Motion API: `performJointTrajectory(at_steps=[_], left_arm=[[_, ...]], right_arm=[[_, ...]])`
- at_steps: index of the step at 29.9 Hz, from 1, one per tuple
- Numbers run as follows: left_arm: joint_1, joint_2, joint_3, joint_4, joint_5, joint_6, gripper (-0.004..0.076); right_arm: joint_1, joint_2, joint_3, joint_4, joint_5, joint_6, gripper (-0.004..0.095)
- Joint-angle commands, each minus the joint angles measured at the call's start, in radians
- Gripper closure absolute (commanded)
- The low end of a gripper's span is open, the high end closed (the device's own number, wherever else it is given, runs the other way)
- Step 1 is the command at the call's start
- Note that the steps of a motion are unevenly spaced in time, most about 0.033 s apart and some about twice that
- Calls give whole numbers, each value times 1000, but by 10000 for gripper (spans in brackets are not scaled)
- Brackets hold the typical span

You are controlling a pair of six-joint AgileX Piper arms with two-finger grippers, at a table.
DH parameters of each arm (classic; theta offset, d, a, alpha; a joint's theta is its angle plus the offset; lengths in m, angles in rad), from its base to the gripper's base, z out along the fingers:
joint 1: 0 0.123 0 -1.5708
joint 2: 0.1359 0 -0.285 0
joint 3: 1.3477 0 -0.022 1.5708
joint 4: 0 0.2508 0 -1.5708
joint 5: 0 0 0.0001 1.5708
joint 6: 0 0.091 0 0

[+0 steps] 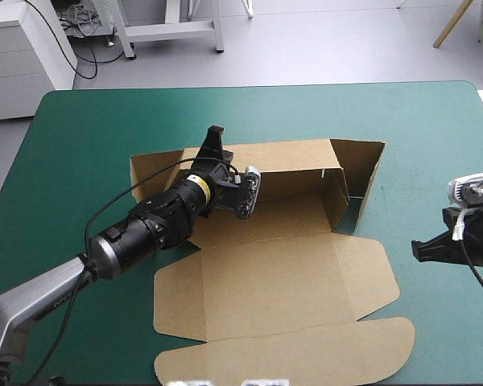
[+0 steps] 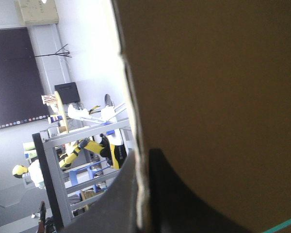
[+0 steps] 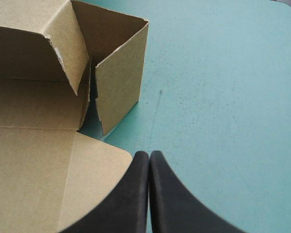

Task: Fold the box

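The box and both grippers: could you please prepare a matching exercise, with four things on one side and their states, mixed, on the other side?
1. left gripper
2. right gripper
3. lid
4. far wall

a. lying flat on the teal-green cover
b. shut, empty, beside the box
c. raised upright
d. shut on the box

Pairs: 1-d, 2-b, 3-a, 4-c.

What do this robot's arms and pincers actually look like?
The left arm is a grey tube with faint lettering, then black cylindrical joints with a yellow band. The left pincer and right pincer each have two broad black fingers curved like fins.
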Motion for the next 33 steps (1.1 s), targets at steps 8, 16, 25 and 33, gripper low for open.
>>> performJointTrajectory(at_steps=[8, 16, 25, 33], left_arm=[[49, -27, 99, 307, -102, -414, 734], [52, -27, 99, 307, -134, -429, 734], [52, -27, 99, 307, -135, -430, 734], [52, -27, 99, 307, -133, -433, 734]], right_arm=[[-6, 10, -49, 106, -56, -47, 915], [-6, 80, -181, 106, -65, -55, 509], [-6, 285, -468, 106, -64, -55, 143], [-6, 560, -778, 129, 59, -72, 145]])
